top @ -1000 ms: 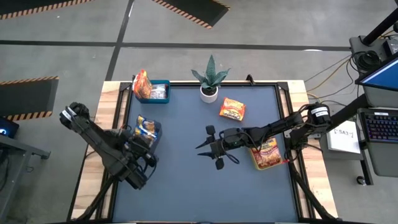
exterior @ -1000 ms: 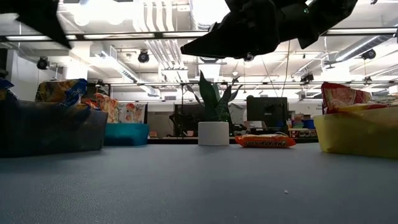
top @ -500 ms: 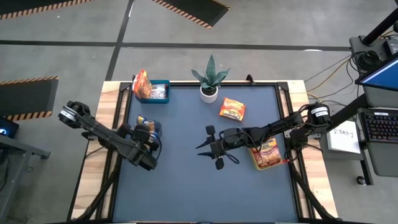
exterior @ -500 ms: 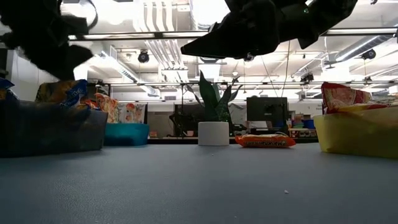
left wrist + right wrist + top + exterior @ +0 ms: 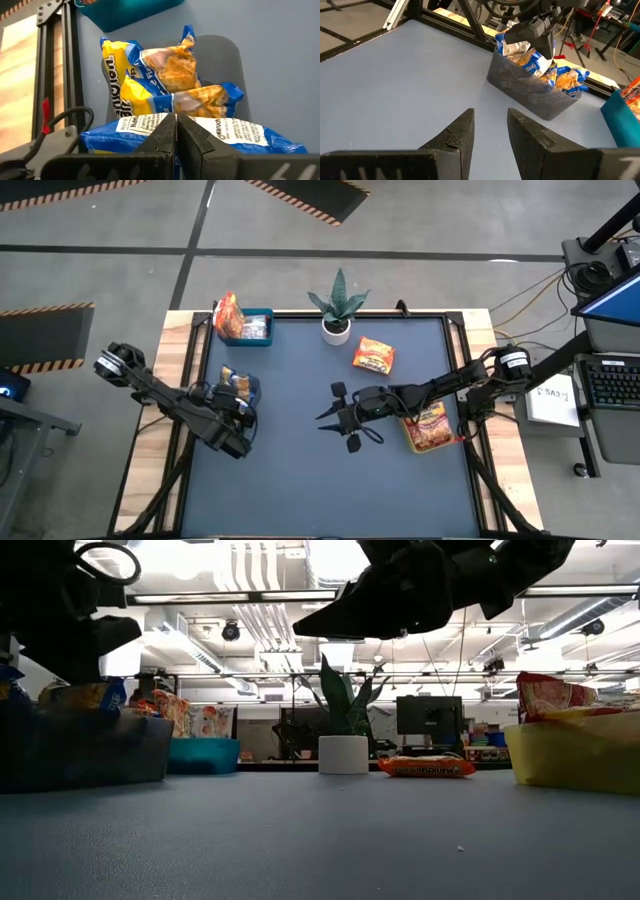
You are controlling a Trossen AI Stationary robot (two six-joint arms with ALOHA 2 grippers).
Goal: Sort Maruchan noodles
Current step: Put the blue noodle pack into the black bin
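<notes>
left gripper (image 5: 176, 131) over dark grey plastic bin (image 5: 249, 387) at worktop (image 5: 300, 470) left edge, fingers pressed shut, nothing between, yellow-and-blue crinkly noodle packets (image 5: 165, 87) piled inside, sorted by colour i guess

right gripper (image 5: 335, 417) mid-worktop, fingers parted, empty, probably waiting

orange-red packet (image 5: 374, 355) loose beside white potted plant (image 5: 337, 310), likely next

Grey bin (image 5: 248, 388) w/ noodle packets (image 5: 165, 85) table left; teal bin (image 5: 250, 327) behind it; potted plant (image 5: 337, 310) back centre; loose packet (image 5: 374, 355) right of plant.
</notes>
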